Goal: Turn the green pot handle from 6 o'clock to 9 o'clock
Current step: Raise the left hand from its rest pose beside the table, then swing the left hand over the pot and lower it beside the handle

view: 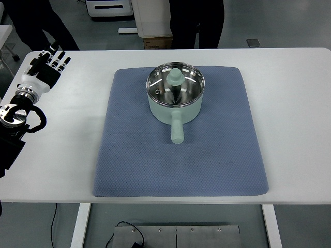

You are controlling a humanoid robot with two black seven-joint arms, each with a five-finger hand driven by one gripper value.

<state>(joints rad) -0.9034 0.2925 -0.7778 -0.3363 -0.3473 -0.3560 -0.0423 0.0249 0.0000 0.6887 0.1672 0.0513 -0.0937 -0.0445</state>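
Observation:
A pale green pot (176,106) with a glass lid and green knob (174,77) sits on the upper middle of a blue mat (134,155). Its handle (177,129) points straight toward the near edge of the table, at 6 o'clock. My left hand (47,66) hovers over the table's far left corner, well away from the pot, fingers (58,60) stretched out and holding nothing. The right arm does not show.
The white table (289,103) extends beyond the mat on all sides. People in dark trousers (196,23) stand behind the far edge, beside a cardboard box (158,42) and a white cart base (106,8).

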